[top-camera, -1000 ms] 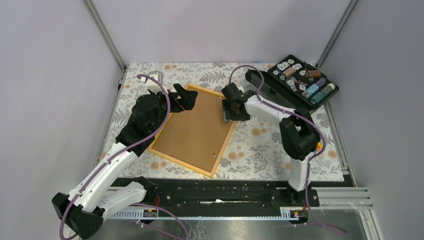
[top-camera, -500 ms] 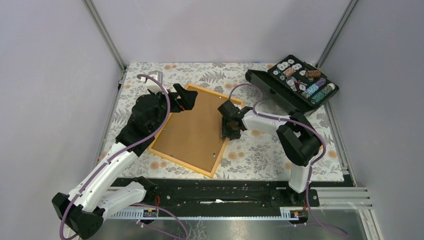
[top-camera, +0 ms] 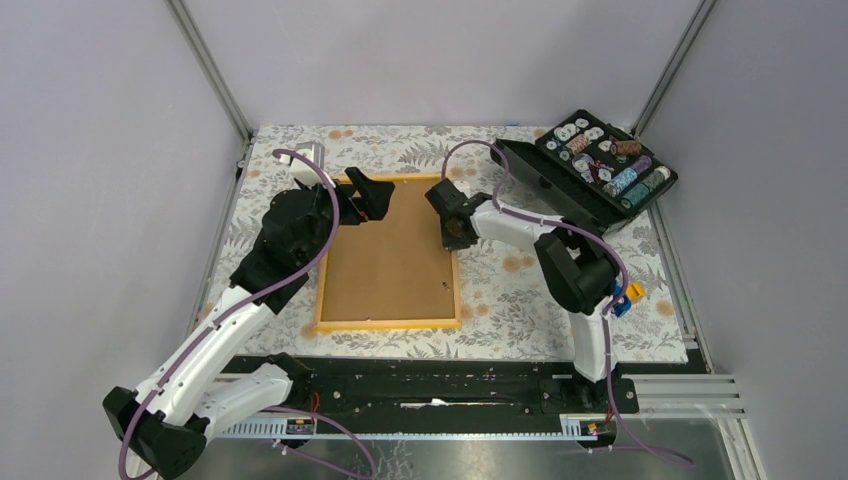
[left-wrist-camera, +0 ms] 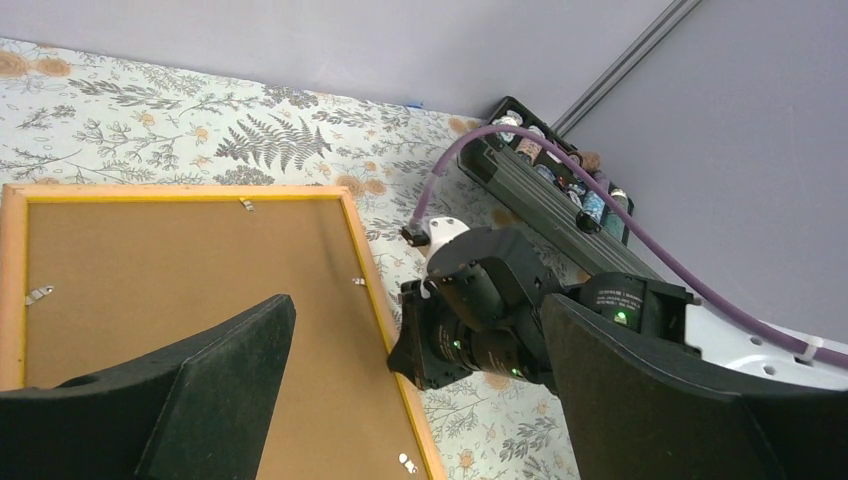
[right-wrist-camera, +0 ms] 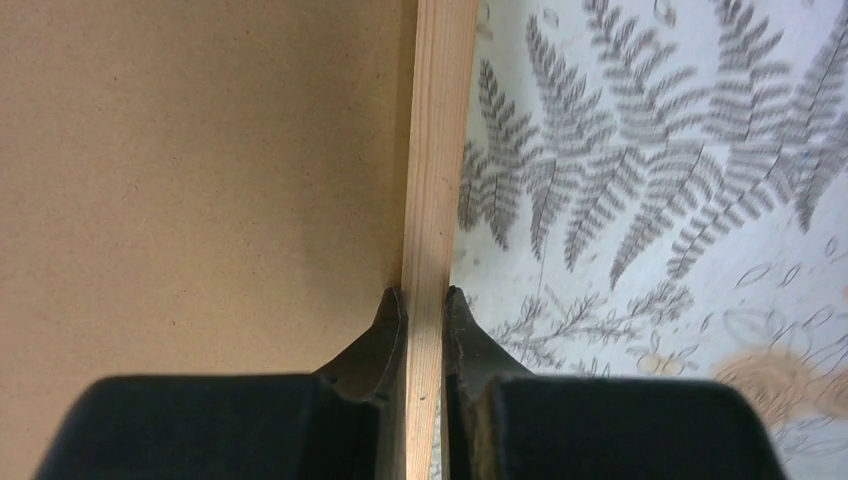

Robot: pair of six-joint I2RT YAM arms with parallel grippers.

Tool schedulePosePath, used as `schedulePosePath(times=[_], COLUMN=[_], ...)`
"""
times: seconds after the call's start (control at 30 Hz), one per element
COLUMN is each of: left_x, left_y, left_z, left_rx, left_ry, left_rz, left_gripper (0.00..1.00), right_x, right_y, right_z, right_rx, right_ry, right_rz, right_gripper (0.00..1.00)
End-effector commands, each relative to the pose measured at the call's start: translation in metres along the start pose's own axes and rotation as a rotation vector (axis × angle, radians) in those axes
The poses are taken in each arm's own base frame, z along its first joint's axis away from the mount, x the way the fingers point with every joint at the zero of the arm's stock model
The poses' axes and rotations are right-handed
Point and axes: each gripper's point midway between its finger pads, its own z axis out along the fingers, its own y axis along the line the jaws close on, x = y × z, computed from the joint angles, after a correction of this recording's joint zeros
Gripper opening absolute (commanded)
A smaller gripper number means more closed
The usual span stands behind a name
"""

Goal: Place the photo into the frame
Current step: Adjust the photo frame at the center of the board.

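The orange-yellow frame [top-camera: 388,324] lies flat in the middle of the floral cloth, back side up. A plain brown board [top-camera: 390,255] fills it; I take this for the photo's reverse, and no printed side shows. My right gripper [top-camera: 455,232] is shut on the frame's right rail [right-wrist-camera: 435,150] about halfway along, one finger on the brown board [right-wrist-camera: 200,150] side and one on the cloth side, as the right wrist view [right-wrist-camera: 425,295] shows. My left gripper [top-camera: 368,195] hangs open over the frame's far left corner, holding nothing [left-wrist-camera: 415,305].
A black case [top-camera: 600,165] of small round parts stands open at the back right, close behind the right arm. Small metal tabs [left-wrist-camera: 40,293] sit along the frame's inner edge. Grey walls enclose the table on three sides.
The right gripper has shut on the frame's right rail and swung the frame from a slant to square with the table's edge. The left arm has stayed put.
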Motion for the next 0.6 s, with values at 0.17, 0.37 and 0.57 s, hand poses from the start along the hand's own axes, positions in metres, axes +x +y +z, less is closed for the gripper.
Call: schedulePosePath(times=[0.17, 0.37, 0.57], left_x=[-0.017, -0.015, -0.018], left_y=[-0.005, -0.005, -0.005], left_z=[-0.002, 0.0, -0.003], left_rx=[0.023, 0.022, 0.023], left_ry=[-0.065, -0.06, -0.069], left_rz=[0.01, 0.012, 0.01], left_gripper=[0.98, 0.98, 0.98], right_x=[-0.038, -0.016, 0.021], right_y=[-0.023, 0.001, 0.015], right_z=[-0.012, -0.045, -0.056], right_rx=[0.076, -0.093, -0.113], right_ry=[-0.048, -0.001, 0.032], right_rz=[-0.108, -0.062, -0.113], right_gripper=[0.43, 0.61, 0.78])
